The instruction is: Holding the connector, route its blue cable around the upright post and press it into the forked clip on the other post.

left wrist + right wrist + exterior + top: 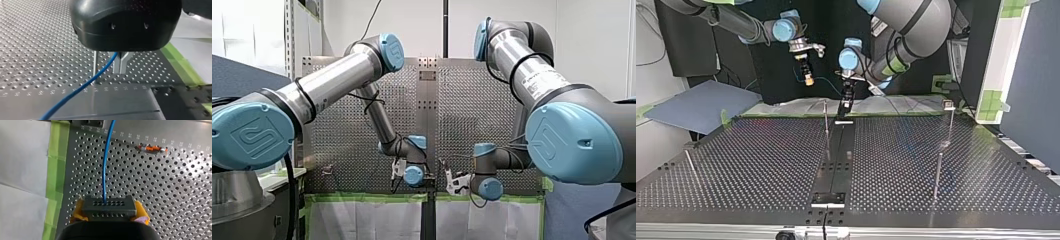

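Dark grey connector (109,207), rows of small holes, clamped between my right gripper (109,213)'s yellow pads (78,210); thin blue cable (106,165) rises from its face; my left gripper (121,65)'s hold cannot be told.

No full word reads clearly from here. The one sign I can make out is an embossed emblem, a squared looping mark. It sits on the large blue joint cap (254,134) of my left arm (337,82), near left in the front view. It shows again on the matching right cap (568,142) of my right arm (517,55), near right. A dark printed line (539,81) runs along that arm's silver tube, too small to read. In the right wrist view a row of tiny figures (140,137) is printed along the far edge of the perforated plate (175,195); I cannot read them.
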You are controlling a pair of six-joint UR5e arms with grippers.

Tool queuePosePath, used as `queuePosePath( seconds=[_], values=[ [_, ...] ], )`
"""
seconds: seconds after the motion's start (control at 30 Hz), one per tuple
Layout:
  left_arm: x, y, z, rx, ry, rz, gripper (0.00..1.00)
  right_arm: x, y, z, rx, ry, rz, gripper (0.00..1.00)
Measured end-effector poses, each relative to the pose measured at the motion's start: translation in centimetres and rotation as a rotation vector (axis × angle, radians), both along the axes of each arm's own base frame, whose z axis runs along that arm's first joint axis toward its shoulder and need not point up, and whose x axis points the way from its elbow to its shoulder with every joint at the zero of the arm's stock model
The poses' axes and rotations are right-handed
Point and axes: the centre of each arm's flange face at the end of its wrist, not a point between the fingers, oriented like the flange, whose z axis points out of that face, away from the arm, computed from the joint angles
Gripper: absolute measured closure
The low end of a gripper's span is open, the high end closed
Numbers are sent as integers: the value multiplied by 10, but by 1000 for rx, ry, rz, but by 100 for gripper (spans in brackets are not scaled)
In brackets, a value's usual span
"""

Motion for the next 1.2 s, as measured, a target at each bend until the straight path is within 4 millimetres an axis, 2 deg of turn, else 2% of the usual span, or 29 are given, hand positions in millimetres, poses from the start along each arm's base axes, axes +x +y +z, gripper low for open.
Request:
queuePosePath(
  seconds=[0.6, 1.07, 1.2],
  values=[
    [-6, -8, 0, -15, -5, -11, 100, -9, -28, 9, -36, 3, -50, 100],
    [-8, -13, 3, -18, -10, -20, 100, -29, -51, 36, -50, 12, -102, 100],
    [-11, -16, 3, -17, -11, -27, 100, -34, -55, 38, -47, 14, -112, 100]
  ],
)
